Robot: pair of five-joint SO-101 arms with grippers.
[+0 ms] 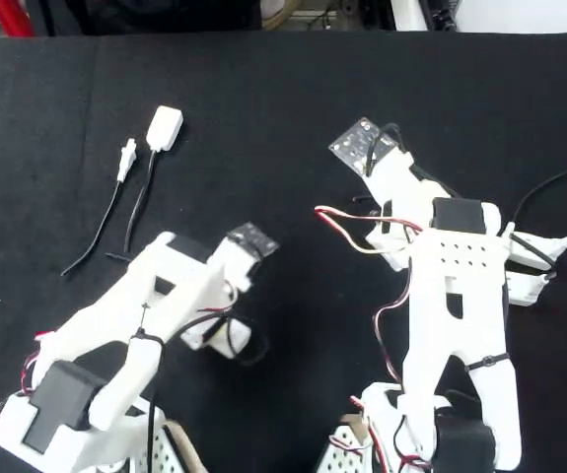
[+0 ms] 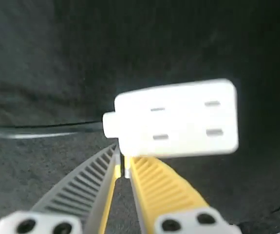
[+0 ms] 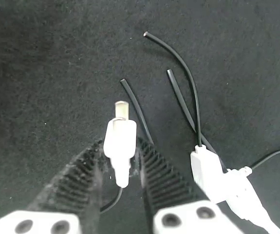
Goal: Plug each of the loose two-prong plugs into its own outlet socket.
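At the left gripper [image 2: 123,162], narrow jaws pinch the edge of a white socket [image 2: 178,119], its slots facing the camera. The right gripper [image 3: 120,147] clamps a plug [image 3: 120,135] over the black cloth [image 3: 42,73], near another white connector [image 3: 209,173]

table [image 1: 293,89]: black cloth over whole top | red tube [image 1: 11,16]: beyond far edge, at left corner | white panel [image 1: 525,14]: beyond far edge, at right corner | cables [image 1: 298,14]: behind far edge, middle

Smooth white plastic plug [image 3: 120,141] and socket [image 2: 178,119], on matt black cloth [image 3: 42,58].
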